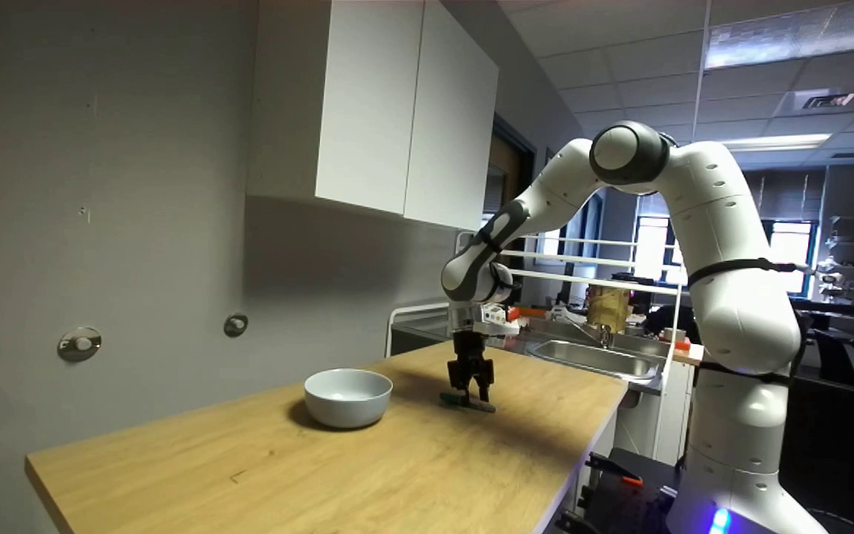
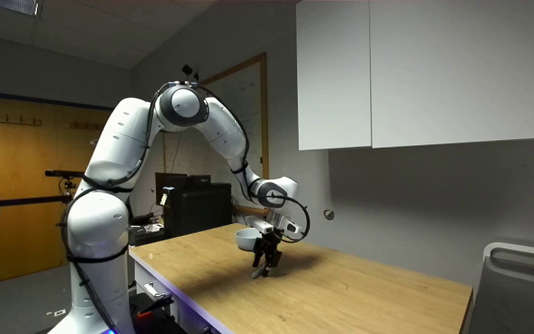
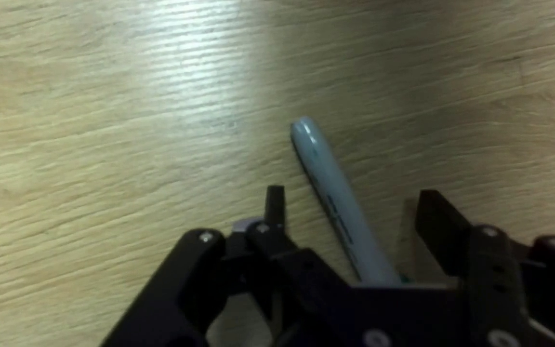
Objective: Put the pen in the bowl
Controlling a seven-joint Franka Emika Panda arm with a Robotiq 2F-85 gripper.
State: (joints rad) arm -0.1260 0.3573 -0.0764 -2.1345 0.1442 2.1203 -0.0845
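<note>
Slim grey-barrelled marker pen with green end (image 3: 342, 202) flat on light wood-grain worktop (image 1: 286, 482), slantwise between the tips of black two-fingered pincer (image 3: 352, 196). Pincer spread well wider than the barrel, gap each side in wrist view, holding nothing. Round pale-grey bowl (image 1: 348, 409) near, apart from both. Pen likely light, stiff, smooth plastic, not fragile; could roll or twist if pinched off-centre. Best taken mid-barrel, pads squared across it.
</note>
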